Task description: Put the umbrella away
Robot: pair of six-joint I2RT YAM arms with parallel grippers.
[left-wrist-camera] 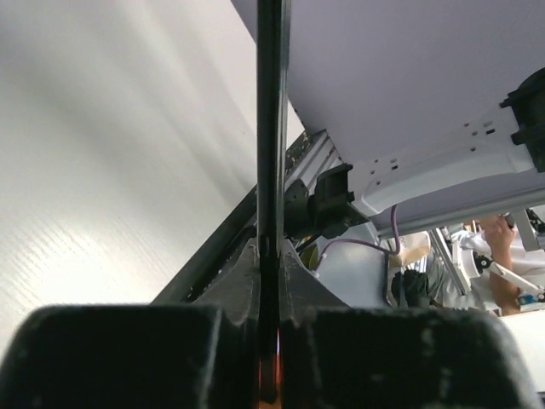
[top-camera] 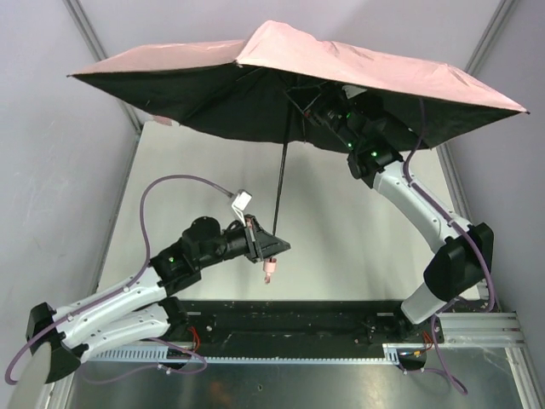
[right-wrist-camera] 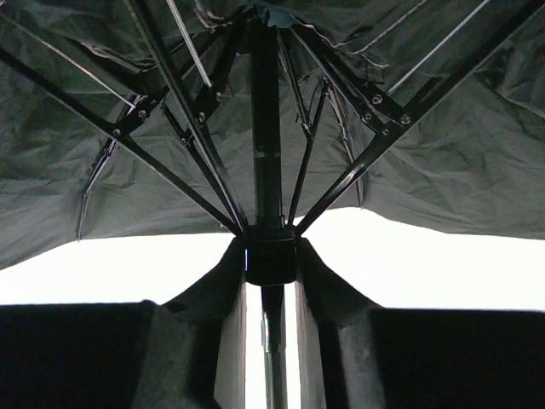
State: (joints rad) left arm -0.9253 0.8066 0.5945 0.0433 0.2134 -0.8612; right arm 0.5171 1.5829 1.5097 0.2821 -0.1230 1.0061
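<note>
The umbrella (top-camera: 289, 77) was seen fully opened and held up over the table (top-camera: 341, 213). Its slim black shaft (top-camera: 282, 170) was pinched just above the small pink handle (top-camera: 269, 270) by the closed left gripper (top-camera: 272, 244), and the right gripper (top-camera: 322, 109) was clamped about the runner (right-wrist-camera: 270, 256) under the canopy. It was judged light but top-heavy, with soft thin fabric, easily bent ribs and a stiff, rather slippery shaft. The runner and lower shaft were therefore judged the places to be gripped, never cloth or ribs.

The scene is brightly, evenly lit; the umbrella (right-wrist-camera: 443, 162) is rendered dark underneath against blown-out white, and wrist-view foregrounds are blurred.
</note>
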